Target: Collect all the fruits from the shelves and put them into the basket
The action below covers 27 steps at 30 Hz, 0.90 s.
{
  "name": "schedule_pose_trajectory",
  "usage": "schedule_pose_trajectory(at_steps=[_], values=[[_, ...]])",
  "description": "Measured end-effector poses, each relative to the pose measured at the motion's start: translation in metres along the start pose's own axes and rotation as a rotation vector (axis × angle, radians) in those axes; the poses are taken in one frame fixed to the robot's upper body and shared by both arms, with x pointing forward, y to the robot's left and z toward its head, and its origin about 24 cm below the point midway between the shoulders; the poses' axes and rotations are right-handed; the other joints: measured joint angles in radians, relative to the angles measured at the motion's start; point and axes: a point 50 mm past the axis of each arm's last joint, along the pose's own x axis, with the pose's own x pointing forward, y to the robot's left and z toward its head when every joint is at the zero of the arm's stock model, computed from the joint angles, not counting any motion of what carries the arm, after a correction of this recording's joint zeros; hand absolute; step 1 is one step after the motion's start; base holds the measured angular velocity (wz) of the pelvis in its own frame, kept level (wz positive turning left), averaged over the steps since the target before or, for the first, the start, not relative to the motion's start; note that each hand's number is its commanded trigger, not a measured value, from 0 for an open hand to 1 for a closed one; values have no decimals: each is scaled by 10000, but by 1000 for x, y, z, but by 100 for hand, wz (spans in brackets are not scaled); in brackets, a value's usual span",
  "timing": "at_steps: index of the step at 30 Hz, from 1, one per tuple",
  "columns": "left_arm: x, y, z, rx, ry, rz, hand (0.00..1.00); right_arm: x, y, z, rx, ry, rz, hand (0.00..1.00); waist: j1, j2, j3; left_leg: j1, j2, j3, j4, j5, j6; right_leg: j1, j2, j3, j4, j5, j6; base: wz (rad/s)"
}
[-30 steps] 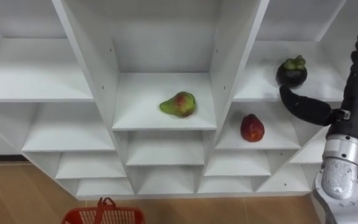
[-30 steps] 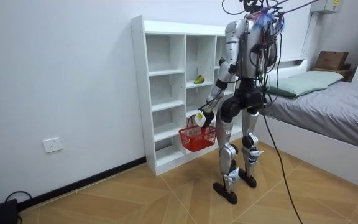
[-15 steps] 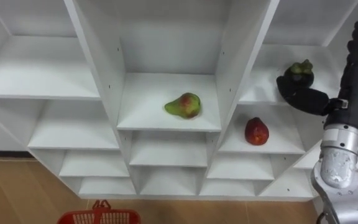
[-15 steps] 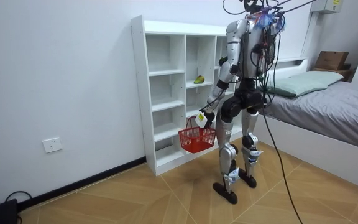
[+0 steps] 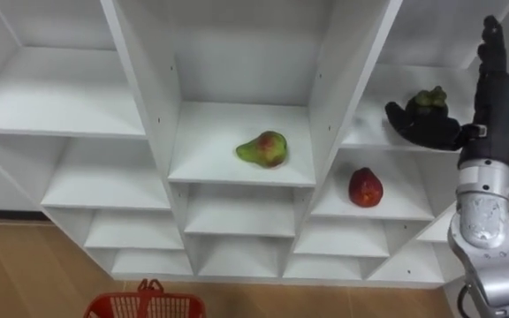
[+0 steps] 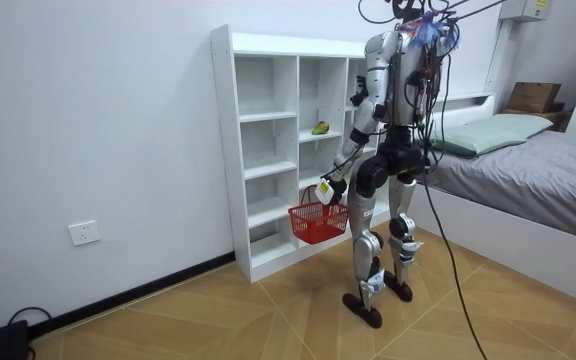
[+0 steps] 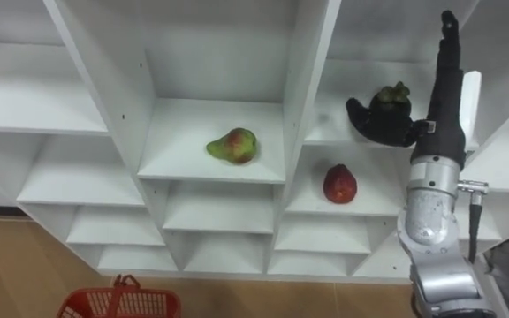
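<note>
**Presently at the closet: right hand on the mangosteen's shelf, three fruits still shelved**

Item 1. Basket [image 5: 144, 306], red, wire-sided. It hangs clear of the wooden floor [image 5: 25, 274] at the robot's left side and is carried by its handle in the left hand [image 6: 325, 187]. No fruit can be made out in the part that shows.

Item 2. Right hand [image 5: 482, 132], raised into the right-hand column of the closet [image 5: 140, 79]. The hand is wide, with its fingers straight and pointing up. Its thumb is spread out to the side and lies low in front of the mangosteen. Whether the thumb touches the fruit cannot be told.

Item 3. Red fruit [image 5: 365, 187], right column, standing alone on the shelf below the hand.

Item 4. Pear [image 5: 262, 148], green with a red blush. It lies on its side near the middle of a shelf in the centre column, well apart from the hand.

Item 5. Mangosteen [image 5: 429, 96], dark with a green cap. It sits on the shelf above the red fruit, between the thumb and the upright fingers.

Item 6. Robot, standing upright close before the white closet. A bed [image 6: 528, 170] lies behind it at the room view's right.
</note>
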Motion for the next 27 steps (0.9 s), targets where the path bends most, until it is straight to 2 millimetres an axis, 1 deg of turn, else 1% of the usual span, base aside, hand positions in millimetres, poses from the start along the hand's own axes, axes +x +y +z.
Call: schedule_pose_trajectory(at_steps=[5, 9, 16, 19, 24, 27], values=[[0, -1, -1, -20, 26, -78, 100, -3, 0, -17, -248, 751, 502, 0, -22, 5, 6, -18, -3, 1, 2, 0, 0, 2, -3, -1, 4, 0, 0, 0], [0, -1, -1, -41, 30, -176, 100, -2, 1, -17, -188, 771, 792, 0, -52, 4, 4, -67, -4, -5, 21, 0, 0, 5, -3, 2, 7, 0, 0, 0], [-2, 2, -5, -252, 83, -165, 100, 2, -10, -19, 78, 1035, 702, 0, -95, -36, 20, -78, -25, -18, 81, 0, 1, 18, -26, 22, -4, -2, 0, 0], [-3, 3, -5, -291, 94, -129, 100, 1, -11, -24, 75, 1282, 863, 0, -129, -58, 15, -56, -26, -17, 110, 0, 1, 19, -26, 27, -5, -4, -1, 0], [-3, 3, -6, -304, 119, -131, 100, 0, -12, -31, 147, 1721, 901, 0, -185, -109, 37, -65, -26, -16, 115, 1, 2, 15, -26, 33, -12, -4, -1, 0], [-3, 4, -6, -316, 130, -110, 100, 0, -12, -30, 176, 1723, 1015, 0, -231, -149, 12, -70, -28, -16, 113, 1, 2, 32, -19, 35, -81, 0, -6, 0]])
